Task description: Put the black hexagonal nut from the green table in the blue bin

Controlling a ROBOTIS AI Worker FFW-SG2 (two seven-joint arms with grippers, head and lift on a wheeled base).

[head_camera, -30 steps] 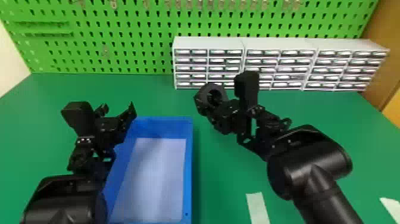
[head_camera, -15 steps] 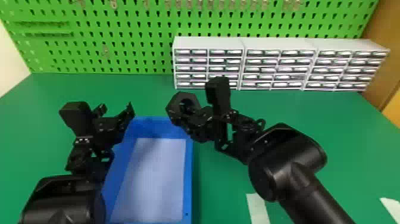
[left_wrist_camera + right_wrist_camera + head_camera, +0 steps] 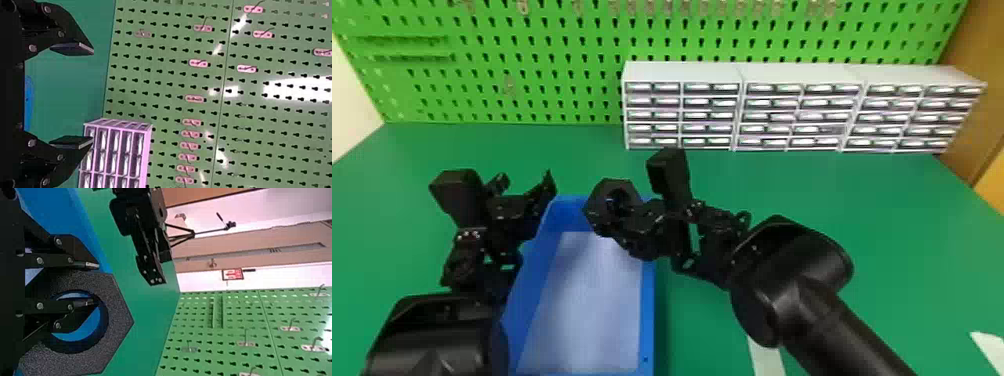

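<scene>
Black nut (image 3: 597, 202) in hand, we hold it with our right gripper (image 3: 633, 212) over the far right part of the blue bin (image 3: 647, 320). One finger (image 3: 85, 302) goes through its hole and the other presses its outer side. Our left gripper (image 3: 524, 184) stands wide near the bin's far left corner, nothing between its fingers. Behind, on the green table (image 3: 892, 210), white drawers (image 3: 682, 71) sit against the green pegboard (image 3: 542, 60).
</scene>
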